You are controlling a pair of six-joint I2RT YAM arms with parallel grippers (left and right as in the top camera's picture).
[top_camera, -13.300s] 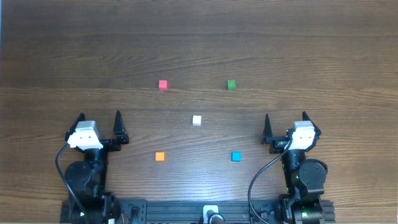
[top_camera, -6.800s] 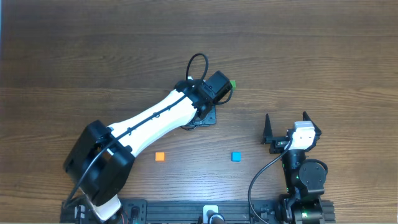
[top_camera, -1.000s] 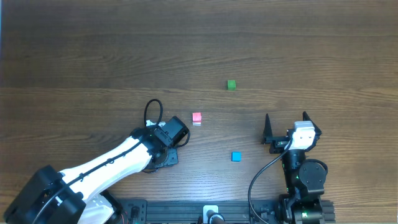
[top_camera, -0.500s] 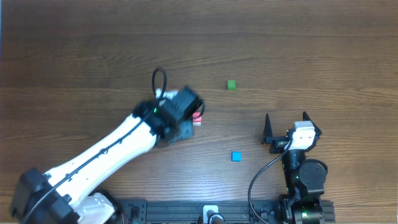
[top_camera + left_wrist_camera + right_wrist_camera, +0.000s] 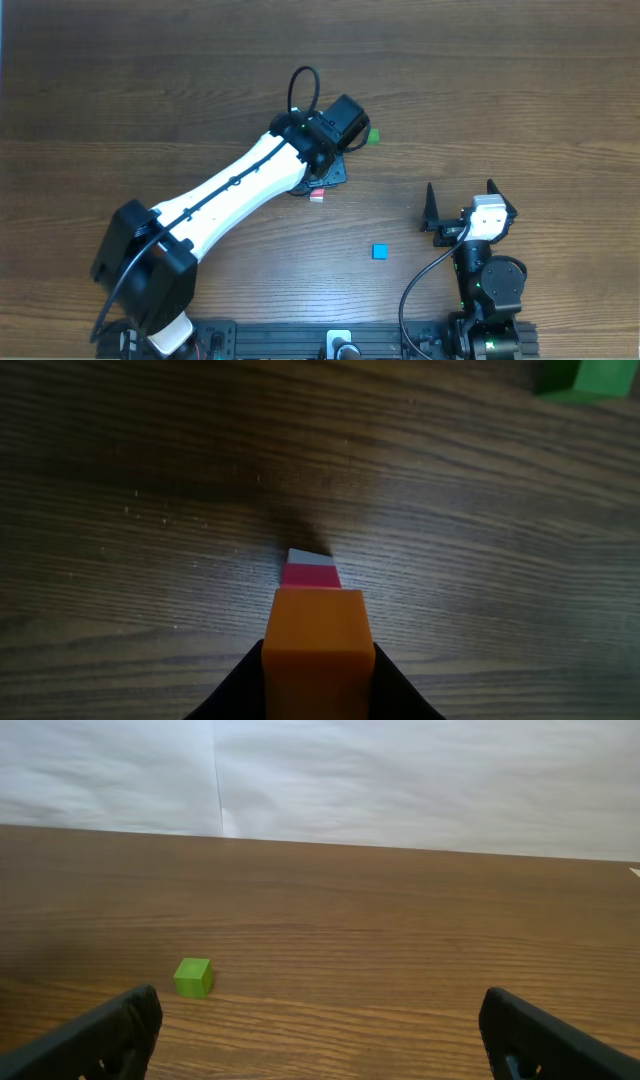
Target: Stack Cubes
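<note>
Left arm (image 5: 230,190) over pink-and-white stack (image 5: 317,195), green cube (image 5: 373,135) at its tip, blue cube (image 5: 379,251) apart

The table (image 5: 520,80) is dark brown wood with fine lengthwise grain, streaked lighter in places; the orange cube (image 5: 318,645) is a plain, even orange; the left gripper (image 5: 318,678) has black fingers (image 5: 240,698); the pink cube (image 5: 310,574) shows a deep pink-red; the white cube (image 5: 312,557) is a pale grey-white; the green cube (image 5: 193,976) is bright leaf green; the blue cube (image 5: 379,251) is clear sky blue; the left arm (image 5: 230,190) is white with black joints and a black cable (image 5: 297,85); the right gripper (image 5: 320,1005) has black fingers (image 5: 110,1035) and a white housing (image 5: 485,212); the wall (image 5: 400,780) is plain off-white.
</note>
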